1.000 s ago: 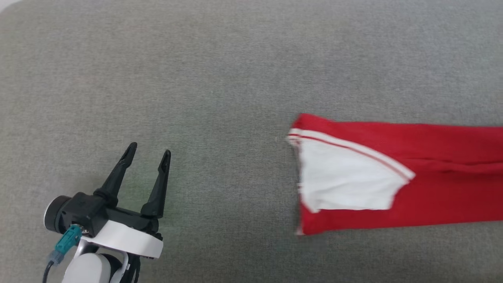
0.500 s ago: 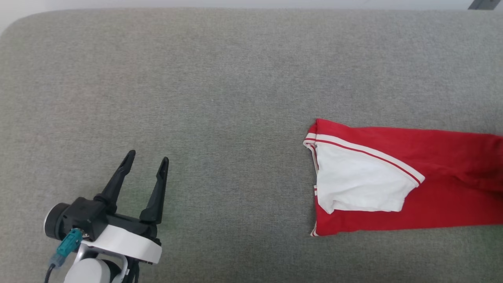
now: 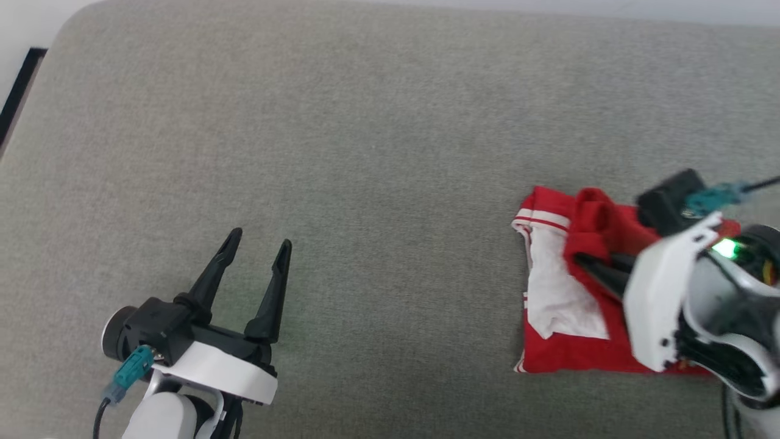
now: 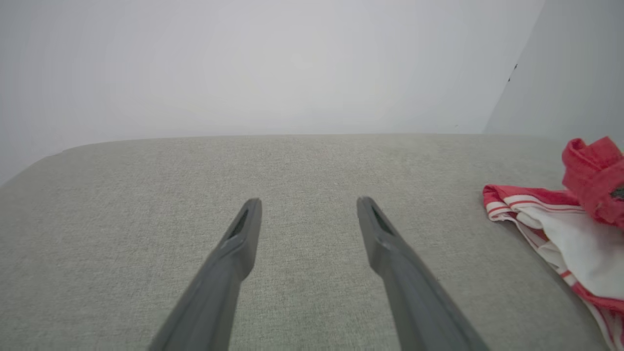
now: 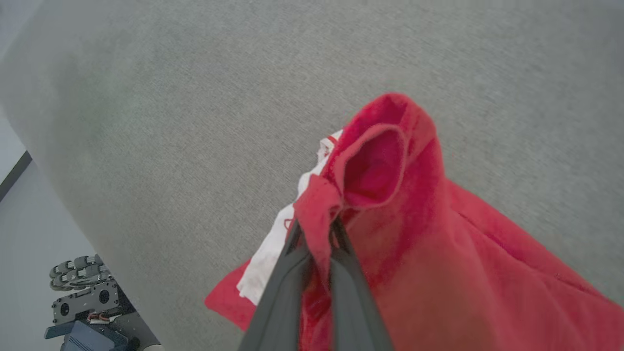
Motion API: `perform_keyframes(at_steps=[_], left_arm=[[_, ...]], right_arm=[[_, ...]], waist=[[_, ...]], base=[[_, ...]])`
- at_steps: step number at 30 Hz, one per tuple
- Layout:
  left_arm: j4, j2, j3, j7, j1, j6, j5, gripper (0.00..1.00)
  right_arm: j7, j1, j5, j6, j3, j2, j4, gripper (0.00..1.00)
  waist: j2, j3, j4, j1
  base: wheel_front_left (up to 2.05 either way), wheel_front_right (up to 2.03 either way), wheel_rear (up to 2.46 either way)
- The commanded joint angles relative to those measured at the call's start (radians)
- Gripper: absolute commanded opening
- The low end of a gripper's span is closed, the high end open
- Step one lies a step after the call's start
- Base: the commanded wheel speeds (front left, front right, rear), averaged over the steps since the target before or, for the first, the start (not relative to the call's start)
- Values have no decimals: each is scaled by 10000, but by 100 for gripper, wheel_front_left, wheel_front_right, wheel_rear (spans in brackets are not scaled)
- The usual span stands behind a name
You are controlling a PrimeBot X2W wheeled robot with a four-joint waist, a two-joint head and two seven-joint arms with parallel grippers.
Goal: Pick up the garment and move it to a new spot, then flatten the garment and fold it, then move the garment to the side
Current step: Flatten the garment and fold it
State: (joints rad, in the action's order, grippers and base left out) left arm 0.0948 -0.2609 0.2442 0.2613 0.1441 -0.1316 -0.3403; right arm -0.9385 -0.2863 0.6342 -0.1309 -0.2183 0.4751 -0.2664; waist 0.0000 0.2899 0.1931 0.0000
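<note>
Red jersey cloth with a white sleeve, the garment (image 3: 563,305) lies bunched at the right of the grey padded surface (image 3: 378,152) in the head view. The right gripper (image 3: 582,261) has its fingers pressed together on a raised red fold near the top of the pile. The left gripper (image 3: 260,241) hovers well apart at the lower left, spread wide and empty.

In the left wrist view, that gripper's two fingers stand apart above bare grey padding. The garment sits at the right edge, a red ridge standing above its striped trim.

In the right wrist view, the dark fingers pinch a thin tuck of red fabric. A loop of cloth stands above the tips, and the rest trails down onto the surface.

The step looks like folding the garment's end over onto the rest. The pinch takes only a narrow fold, so the move should be slow and even. It should be high enough that the trailing cloth does not drag and rumple. The jaws should part only once the cloth rests where it belongs.
</note>
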Motion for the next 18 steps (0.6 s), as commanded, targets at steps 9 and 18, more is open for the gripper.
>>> perform_keyframes(at_steps=[9, 18], left_arm=[[148, 199, 211, 53, 462, 25, -173, 100], [271, 138, -16, 53, 238, 25, -284, 100]], right_arm=[[466, -1208, -366, 6, -1566, 65, 1472, 0], [1742, -1402, 31, 6, -1777, -146, 2513, 100]], waist=[[0, 380, 552, 0], [0, -3, 185, 0]], base=[[0, 0, 0], [0, 0, 0]])
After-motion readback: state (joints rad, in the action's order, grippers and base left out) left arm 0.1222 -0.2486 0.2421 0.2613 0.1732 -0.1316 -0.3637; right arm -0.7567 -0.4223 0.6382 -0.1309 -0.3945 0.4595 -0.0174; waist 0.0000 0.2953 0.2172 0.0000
